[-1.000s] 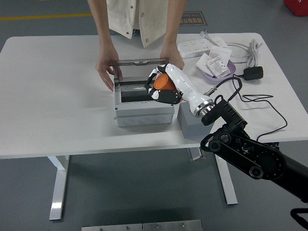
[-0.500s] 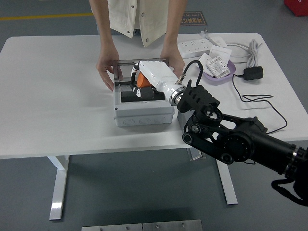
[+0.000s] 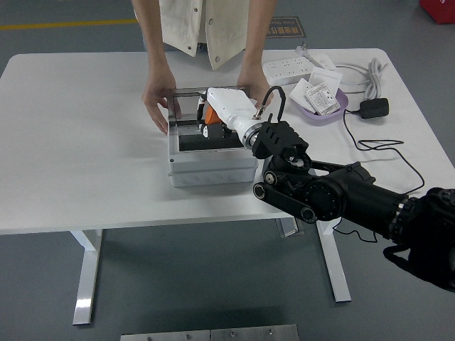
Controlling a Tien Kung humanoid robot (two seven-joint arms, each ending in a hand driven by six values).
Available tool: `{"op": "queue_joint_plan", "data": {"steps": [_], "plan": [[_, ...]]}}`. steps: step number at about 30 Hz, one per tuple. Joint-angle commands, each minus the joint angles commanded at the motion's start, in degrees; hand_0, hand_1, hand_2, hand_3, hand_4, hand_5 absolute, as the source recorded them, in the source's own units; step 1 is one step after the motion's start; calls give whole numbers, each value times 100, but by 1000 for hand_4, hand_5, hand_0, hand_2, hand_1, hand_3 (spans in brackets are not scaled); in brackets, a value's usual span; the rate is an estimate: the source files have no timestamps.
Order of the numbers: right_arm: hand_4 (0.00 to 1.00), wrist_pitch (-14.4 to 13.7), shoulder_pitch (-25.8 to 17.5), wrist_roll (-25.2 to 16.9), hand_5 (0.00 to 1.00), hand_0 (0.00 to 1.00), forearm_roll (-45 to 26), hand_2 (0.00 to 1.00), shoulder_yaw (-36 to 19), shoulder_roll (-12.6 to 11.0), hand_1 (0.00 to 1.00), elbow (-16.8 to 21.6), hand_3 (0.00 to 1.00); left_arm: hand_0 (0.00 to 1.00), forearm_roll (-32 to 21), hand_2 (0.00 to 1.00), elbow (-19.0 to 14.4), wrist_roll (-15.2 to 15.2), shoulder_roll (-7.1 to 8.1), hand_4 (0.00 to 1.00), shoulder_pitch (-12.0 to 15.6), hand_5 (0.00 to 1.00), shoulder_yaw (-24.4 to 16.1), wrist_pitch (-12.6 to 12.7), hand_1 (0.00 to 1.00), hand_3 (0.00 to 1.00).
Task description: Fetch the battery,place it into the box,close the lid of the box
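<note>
— Right hand?
— Reaching in from the lower right of the frame, white shell over the open grey box just left of centre. Hovering above the box's dark interior, under the raised lid.

— And the battery?
— Orange, only a small patch showing at the hand's left edge, above the box opening toward its back. Tucked under the white shell, pressed against the hand's underside.

— Fingers?
— Mostly hidden beneath the shell. One white fingertip poking out just below the orange patch, curled inward toward it. Clamped round the battery, by the look of it; rest of the grip out of sight.

— Touching the box floor?
— Cannot tell. Battery's lower side hidden behind the hand.

— Lid?
— Up, standing along the box's far edge, toward the top of the frame.

— Anyone else at the table?
— A person at the far side, top centre. One of the person's hands flat against the box's left side beside the lid; the person's other hand at the back right corner, partly hidden by the robot's wrist.

— Elsewhere on the table?
— Upper right: a white power strip, a purple tray with small white packets, a black adapter with cable trailing.

— Left arm?
— Nowhere in the frame.
</note>
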State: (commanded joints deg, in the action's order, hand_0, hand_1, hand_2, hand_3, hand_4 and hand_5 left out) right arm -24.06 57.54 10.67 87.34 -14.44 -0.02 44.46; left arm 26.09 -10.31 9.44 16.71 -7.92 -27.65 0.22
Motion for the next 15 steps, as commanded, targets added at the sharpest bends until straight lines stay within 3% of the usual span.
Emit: {"op": "queue_joint_plan", "data": {"steps": [11,15], "plan": [[2,-217,63,-160,2,91,-413,270,400,2,200,-288,261,624,53,741,0,36,6,661,-73,197,-16,1,781,725],[2,-310,43,-471,2,91,-751,270,474,2,200,-230,261,624,65,741,0,44,6,661,-85,197,-21,-1,781,725]]}}
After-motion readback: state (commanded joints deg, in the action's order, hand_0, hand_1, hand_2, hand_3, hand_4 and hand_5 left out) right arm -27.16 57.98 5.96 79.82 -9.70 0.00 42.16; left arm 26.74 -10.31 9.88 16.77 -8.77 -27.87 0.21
